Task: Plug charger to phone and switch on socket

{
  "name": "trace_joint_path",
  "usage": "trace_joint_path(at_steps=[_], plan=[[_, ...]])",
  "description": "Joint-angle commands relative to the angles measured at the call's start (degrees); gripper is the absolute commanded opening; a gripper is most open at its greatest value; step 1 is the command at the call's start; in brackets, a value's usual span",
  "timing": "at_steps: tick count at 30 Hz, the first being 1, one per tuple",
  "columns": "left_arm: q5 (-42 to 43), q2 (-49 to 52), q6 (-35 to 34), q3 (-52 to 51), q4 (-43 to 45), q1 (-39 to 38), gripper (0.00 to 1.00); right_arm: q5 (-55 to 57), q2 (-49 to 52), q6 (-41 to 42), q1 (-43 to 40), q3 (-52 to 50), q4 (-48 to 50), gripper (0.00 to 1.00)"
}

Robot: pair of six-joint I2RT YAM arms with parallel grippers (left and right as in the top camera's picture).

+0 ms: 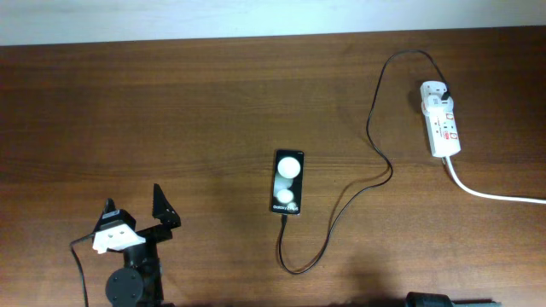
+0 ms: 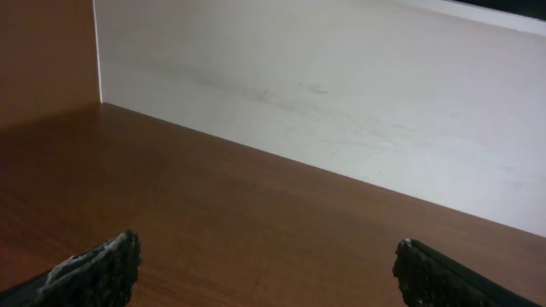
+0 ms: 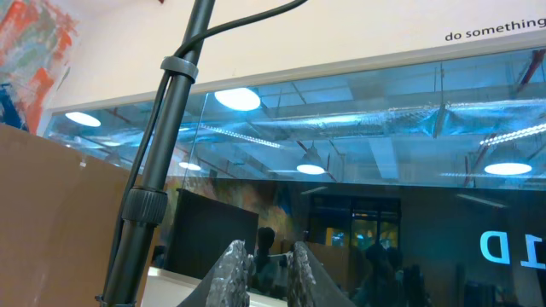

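The black phone (image 1: 288, 182) lies face up mid-table, showing two white spots. The thin black charger cable (image 1: 378, 152) has its tip at the phone's near edge. It loops toward me, then runs right and back to its plug head (image 1: 445, 89), which sits in the far end of the white socket strip (image 1: 444, 124). My left gripper (image 1: 135, 210) is open and empty at the near left, far from the phone; in the left wrist view (image 2: 266, 271) only bare table lies between its fingers. My right gripper (image 3: 264, 266) points up at the room, fingers nearly together, holding nothing.
The strip's thick white cord (image 1: 495, 194) runs off to the right edge. A pale wall (image 2: 341, 102) borders the table's far side. A black pole (image 3: 162, 170) stands near the right gripper. Part of the right arm (image 1: 426, 300) shows at the near edge.
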Motion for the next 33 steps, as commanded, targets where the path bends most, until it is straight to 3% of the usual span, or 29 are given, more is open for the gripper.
trace_joint_path(at_steps=[1,8,24,26,29,33], plan=[[-1.0,-0.2,0.4,-0.5,-0.3,0.2,0.99,-0.8,-0.5,0.9,-0.2,-0.3,0.2,0.19],[-1.0,-0.1,0.4,-0.5,-6.1,0.2,0.99,-1.0,-0.5,0.9,0.0,-0.5,0.2,0.24],[-0.8,-0.3,0.4,-2.0,-2.8,-1.2,0.99,-2.5,-0.5,0.9,2.3,-0.5,0.2,0.29],[-0.8,-0.3,0.4,-2.0,-2.8,-1.2,0.99,-2.5,-0.5,0.9,3.0,-0.5,0.2,0.35],[-0.8,-0.3,0.4,-2.0,-2.9,-1.2,0.99,-2.2,-0.5,0.9,3.8,-0.5,0.8,0.55],[-0.8,-0.3,0.4,-2.0,-2.9,-1.7,0.99,-1.3,-0.5,-1.3,6.5,-0.5,0.8,0.59]])
